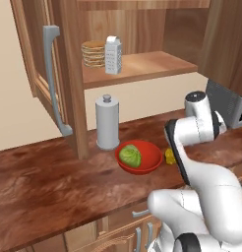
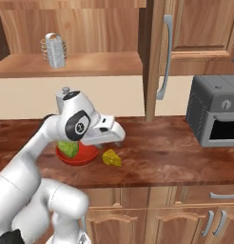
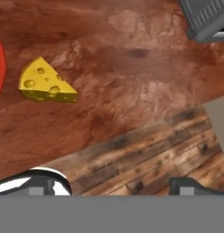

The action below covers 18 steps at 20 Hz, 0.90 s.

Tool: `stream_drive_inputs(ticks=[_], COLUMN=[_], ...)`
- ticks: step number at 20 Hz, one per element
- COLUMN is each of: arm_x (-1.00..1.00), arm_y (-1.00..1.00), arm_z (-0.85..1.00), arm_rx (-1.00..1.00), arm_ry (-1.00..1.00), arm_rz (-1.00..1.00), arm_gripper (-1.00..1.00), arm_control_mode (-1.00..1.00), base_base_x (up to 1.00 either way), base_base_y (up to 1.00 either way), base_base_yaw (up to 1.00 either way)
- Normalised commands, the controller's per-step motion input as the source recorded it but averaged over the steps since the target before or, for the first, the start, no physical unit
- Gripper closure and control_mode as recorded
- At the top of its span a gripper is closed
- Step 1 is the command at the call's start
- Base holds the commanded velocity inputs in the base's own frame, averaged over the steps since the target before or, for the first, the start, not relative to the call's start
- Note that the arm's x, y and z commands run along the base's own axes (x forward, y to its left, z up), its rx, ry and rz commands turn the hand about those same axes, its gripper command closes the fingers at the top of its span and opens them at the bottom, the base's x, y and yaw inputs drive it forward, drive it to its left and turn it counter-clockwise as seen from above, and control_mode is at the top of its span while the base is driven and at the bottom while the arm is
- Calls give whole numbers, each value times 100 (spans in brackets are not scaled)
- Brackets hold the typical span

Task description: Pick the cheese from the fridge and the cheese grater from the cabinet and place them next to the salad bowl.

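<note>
My gripper [image 3: 113, 185] hangs wide apart and empty; the cheese [image 3: 44, 83] lies beside the salad bowl [image 1: 151, 156], so I should rise toward the cheese grater [image 1: 113, 54] on the cabinet [image 1: 142, 66] shelf, approaching it squarely

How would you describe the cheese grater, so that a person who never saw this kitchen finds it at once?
Look at the open brown wooden cabinet above the counter. On its shelf stands the cheese grater, beside a stack of tan discs. It is a small white-grey tapered box with dotted holes and a top handle, unlike the taller smooth grey cylinder on the counter below.
</note>
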Motion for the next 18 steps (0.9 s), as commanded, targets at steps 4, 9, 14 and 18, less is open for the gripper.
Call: stream_drive_inputs(ticks=[4,9,14,18], arm_x=[-41,-86,-76,-52], arm_y=[33,25,8,27], arm_z=[7,2,38,14], arm_rx=[1,6,3,4], arm_ry=[0,-9,-13,-35], arm_rz=[-2,7,9,6], arm_gripper=[-100,-100,-100,-100], arm_control_mode=[-100,-100,-100,-100], base_base_x=[0,0,0,0], base_base_y=[0,0,0,0], base_base_yaw=[0,0,0,0])
